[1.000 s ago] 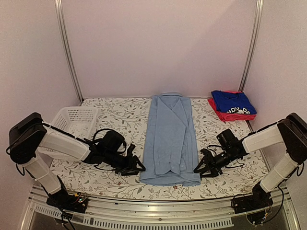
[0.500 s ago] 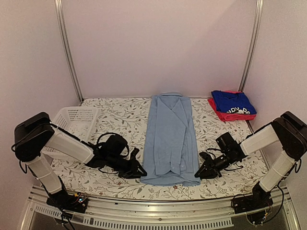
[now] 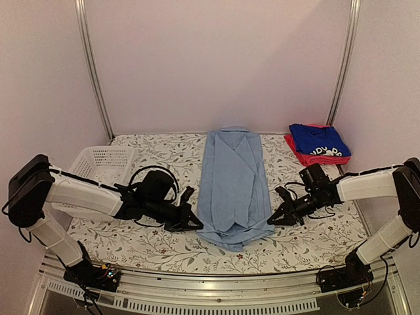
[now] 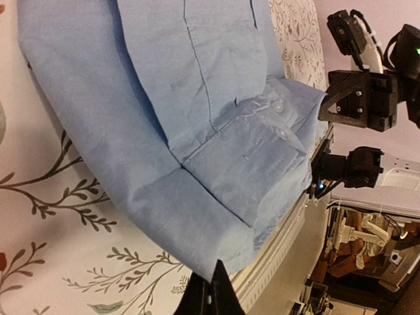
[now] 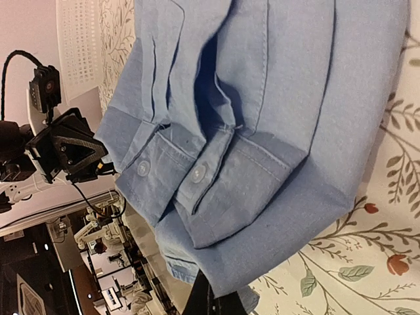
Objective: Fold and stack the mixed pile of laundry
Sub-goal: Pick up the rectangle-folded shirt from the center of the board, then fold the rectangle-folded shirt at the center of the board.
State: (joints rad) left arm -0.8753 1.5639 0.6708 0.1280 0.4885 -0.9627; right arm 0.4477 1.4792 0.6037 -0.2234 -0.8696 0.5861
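The light-blue collared shirt [image 3: 233,177] lies lengthwise down the middle of the table, collar at the far end and sleeves folded in. My left gripper [image 3: 195,225] is shut on its near left hem corner, and my right gripper [image 3: 270,222] is shut on the near right corner. The hem sags between them. In the left wrist view the shirt [image 4: 197,131] crosses the middle of the frame and my left gripper [image 4: 213,289] pinches its edge. In the right wrist view my right gripper [image 5: 210,298] pinches the hem of the shirt [image 5: 275,118] below the buttoned cuffs. A folded royal-blue shirt [image 3: 319,140] rests on a red-pink one [image 3: 307,159] at the back right.
A white perforated basket [image 3: 102,164] stands at the left edge, behind my left arm. The floral table cover [image 3: 164,157] spans the table. Walls with metal rails close the back and both sides. The table's metal front rail [image 3: 216,282] runs just below the shirt's hem.
Both grippers have gone from open to shut on the shirt's near hem corners and shifted slightly away from the front edge. The hem has lifted at its corners and bunched.
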